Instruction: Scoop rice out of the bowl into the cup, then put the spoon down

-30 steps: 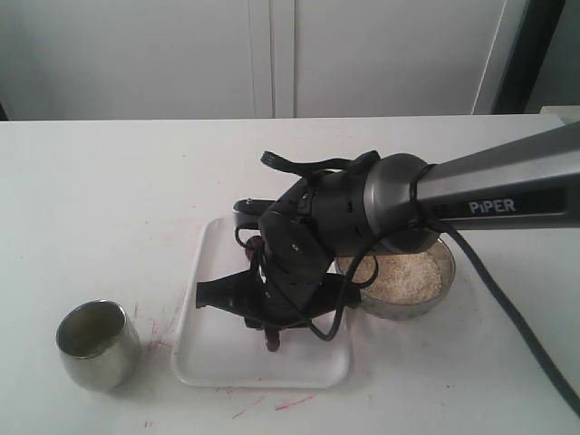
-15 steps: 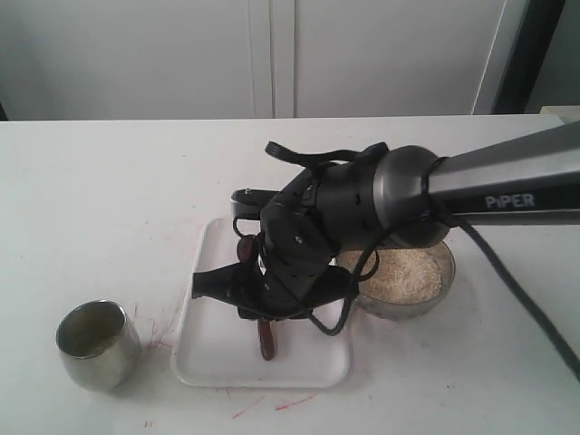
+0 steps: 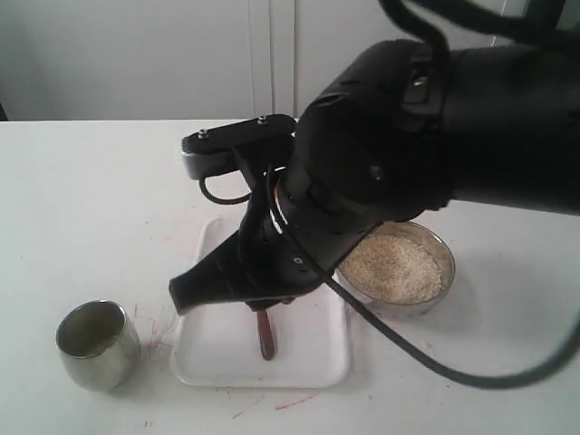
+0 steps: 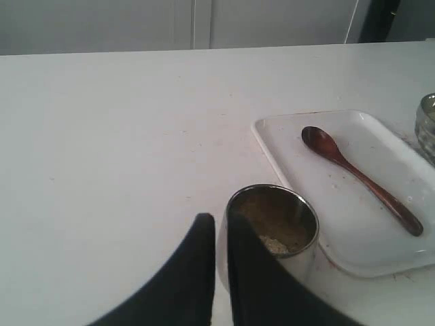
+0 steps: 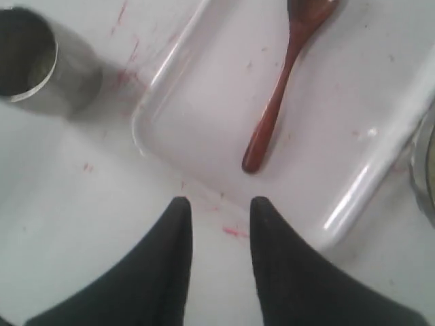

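Note:
The wooden spoon (image 3: 265, 335) (image 4: 360, 178) (image 5: 275, 109) lies free on the white tray (image 3: 308, 358), handle toward the front edge. My right gripper (image 5: 219, 204) (image 3: 186, 294) hangs open and empty above the tray's front left corner, well above the table. The steel cup (image 3: 95, 344) (image 4: 272, 227) (image 5: 34, 61) stands left of the tray with a little rice (image 4: 275, 243) in its bottom. The steel bowl (image 3: 441, 272) right of the tray holds rice (image 3: 396, 267). My left gripper (image 4: 219, 223) is slightly open and empty, short of the cup; it does not show in the exterior view.
Red marks stain the white table (image 3: 109, 199) around the tray and cup. The right arm's bulky wrist (image 3: 399, 154) fills the upper right of the exterior view and hides part of the tray. A white cabinet front stands behind the table.
My right arm has risen from low over the tray toward the camera. The spoon stays lying on the tray, its bowl end now hidden by my right gripper in the exterior view. Cup and bowl have not moved.

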Robot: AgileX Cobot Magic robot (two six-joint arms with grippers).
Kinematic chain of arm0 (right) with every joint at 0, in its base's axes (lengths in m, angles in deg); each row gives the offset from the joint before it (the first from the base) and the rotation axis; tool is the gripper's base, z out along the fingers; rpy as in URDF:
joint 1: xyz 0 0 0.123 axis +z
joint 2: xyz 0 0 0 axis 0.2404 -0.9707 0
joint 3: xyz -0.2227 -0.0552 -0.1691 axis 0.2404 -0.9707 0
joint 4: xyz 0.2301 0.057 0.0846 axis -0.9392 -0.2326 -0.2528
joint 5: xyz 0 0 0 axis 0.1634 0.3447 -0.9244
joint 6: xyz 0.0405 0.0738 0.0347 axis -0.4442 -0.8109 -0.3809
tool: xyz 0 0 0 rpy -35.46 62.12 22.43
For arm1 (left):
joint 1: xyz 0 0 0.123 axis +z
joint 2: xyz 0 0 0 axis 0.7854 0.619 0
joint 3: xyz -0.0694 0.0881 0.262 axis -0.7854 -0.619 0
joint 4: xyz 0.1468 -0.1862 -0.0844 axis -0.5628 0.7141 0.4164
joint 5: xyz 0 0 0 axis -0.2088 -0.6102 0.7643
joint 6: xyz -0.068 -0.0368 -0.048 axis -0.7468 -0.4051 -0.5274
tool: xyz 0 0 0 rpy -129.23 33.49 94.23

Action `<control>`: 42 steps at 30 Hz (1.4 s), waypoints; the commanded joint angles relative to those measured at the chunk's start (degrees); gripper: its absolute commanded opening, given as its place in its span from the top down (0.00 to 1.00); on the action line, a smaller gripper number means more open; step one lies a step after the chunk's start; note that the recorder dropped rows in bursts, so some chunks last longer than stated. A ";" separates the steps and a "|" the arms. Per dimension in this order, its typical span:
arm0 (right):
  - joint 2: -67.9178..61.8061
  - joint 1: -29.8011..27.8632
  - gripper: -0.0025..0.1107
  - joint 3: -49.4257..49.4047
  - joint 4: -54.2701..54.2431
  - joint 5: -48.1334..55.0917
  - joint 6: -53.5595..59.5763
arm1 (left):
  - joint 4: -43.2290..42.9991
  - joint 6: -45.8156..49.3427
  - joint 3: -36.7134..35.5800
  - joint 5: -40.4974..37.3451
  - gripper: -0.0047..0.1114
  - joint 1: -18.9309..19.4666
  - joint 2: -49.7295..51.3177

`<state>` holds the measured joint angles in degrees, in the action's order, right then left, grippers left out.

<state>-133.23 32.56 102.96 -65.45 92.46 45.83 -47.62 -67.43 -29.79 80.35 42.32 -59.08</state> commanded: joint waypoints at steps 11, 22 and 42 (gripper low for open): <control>19.25 15.13 0.73 0.06 -0.08 13.65 2.04 | 0.55 -0.03 0.36 0.19 0.84 -0.38 0.04; 29.72 18.64 0.73 0.06 0.38 19.54 1.68 | 0.55 -0.03 0.36 0.19 0.84 -0.38 0.04; 34.95 18.64 0.73 0.17 24.85 15.35 4.76 | 0.55 -0.03 0.36 0.19 0.84 -0.38 0.04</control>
<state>-98.64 51.14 102.96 -47.94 111.29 49.74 -47.62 -67.43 -29.79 80.35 42.32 -59.08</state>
